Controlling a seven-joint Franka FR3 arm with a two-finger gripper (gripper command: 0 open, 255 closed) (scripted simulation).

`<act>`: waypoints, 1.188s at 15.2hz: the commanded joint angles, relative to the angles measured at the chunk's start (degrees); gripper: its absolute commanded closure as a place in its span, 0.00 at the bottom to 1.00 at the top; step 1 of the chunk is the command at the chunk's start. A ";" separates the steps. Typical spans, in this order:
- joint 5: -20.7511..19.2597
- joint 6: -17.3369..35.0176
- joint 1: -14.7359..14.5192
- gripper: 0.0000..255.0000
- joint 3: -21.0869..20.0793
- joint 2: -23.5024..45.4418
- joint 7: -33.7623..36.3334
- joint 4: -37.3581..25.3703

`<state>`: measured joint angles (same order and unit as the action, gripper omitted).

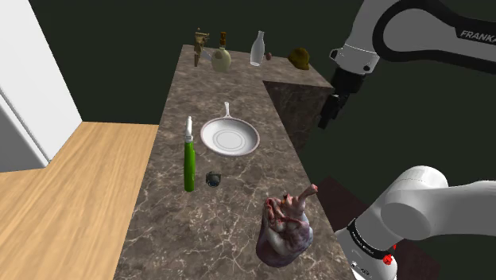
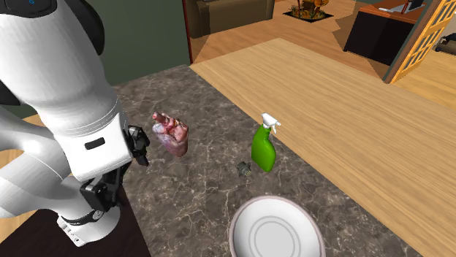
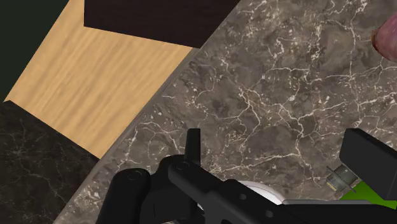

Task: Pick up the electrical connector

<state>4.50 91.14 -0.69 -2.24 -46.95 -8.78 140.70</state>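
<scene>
Shoulder view: arm (image 1: 421,32) lettered "FRANKA", fingers (image 3: 364,153) apart, well away from electrical connector (image 1: 213,180).

I work in a home: a marble counter (image 1: 238,207) over wood floor (image 1: 71,183) carries a pan (image 1: 230,138), a spray bottle (image 2: 263,146) and a bottle (image 1: 257,49), with a sofa (image 2: 226,14) beyond.

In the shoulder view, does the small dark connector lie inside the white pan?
No, the connector lies on the marble counter beside the green spray bottle, apart from the pan.
</scene>
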 commanded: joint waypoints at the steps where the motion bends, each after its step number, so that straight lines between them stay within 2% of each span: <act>1: 0.00 0.00 0.00 0.00 0.00 0.00 0.00 0.00; 11: 6.93 14.74 -2.65 0.00 -12.18 11.27 13.73 1.97; 18: 7.71 24.99 -2.85 0.00 -20.47 24.11 23.85 -1.68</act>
<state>12.31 114.72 -3.55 -21.46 -24.87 13.34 139.86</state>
